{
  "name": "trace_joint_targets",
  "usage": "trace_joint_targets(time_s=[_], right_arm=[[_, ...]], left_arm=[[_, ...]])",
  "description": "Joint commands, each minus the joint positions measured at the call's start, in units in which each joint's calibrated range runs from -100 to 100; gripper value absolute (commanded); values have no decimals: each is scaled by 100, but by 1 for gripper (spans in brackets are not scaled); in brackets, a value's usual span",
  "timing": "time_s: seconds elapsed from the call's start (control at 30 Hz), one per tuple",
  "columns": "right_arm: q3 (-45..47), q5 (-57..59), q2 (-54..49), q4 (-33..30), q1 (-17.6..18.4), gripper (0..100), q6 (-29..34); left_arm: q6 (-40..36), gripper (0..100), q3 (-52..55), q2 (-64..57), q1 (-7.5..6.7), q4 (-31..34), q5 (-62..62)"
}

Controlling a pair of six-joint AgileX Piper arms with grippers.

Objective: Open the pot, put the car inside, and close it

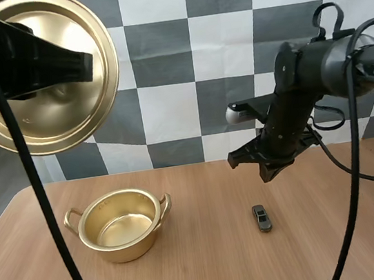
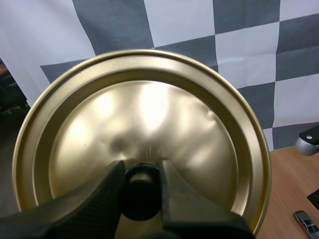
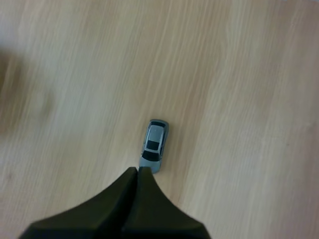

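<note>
The lid (image 1: 64, 112), nearest, hangs from my left gripper (image 2: 142, 172) pinching its knob (image 2: 141, 196), while my right gripper (image 3: 137, 170), fingers (image 3: 117, 201) pressed together, hovers above the car (image 3: 155, 143) — light, stiff, probably slick, best pinched across its flanks — lying on the table (image 1: 206, 273), well apart from the open pot (image 1: 126, 249).

A wooden worktop (image 1: 213, 275) carried two things: an open golden pot (image 1: 126, 249) standing upright toward the left side, and a small grey car (image 1: 261, 218) well apart to the right.
</note>
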Motion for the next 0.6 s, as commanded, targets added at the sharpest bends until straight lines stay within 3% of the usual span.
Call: trace_joint_targets(time_s=[0.0, 0.13, 0.17, 0.23, 0.37, 0.4, 0.57], right_arm=[[0, -22, 205, 20, 0, 0, -5], [0, -44, 297, -84, 0, 0, -1], [0, -44, 309, -131, 0, 5, -1], [0, -21, 309, -226, 0, 28, -24], [0, -21, 309, -415, 0, 94, -186], [0, -62, 309, -415, 0, 100, -229], [0, -443, 309, -467, 0, 100, -288]], left_arm=[[2, 0, 98, 7, 4, -6, 0], [13, 0, 181, 7, 4, -93, 0], [43, 0, 181, 7, 4, -135, 0], [95, 0, 181, 7, 4, -247, 0], [95, 0, 181, 7, 4, -304, 0], [95, 0, 181, 7, 4, -304, 0], [104, 0, 181, 7, 4, -304, 0]])
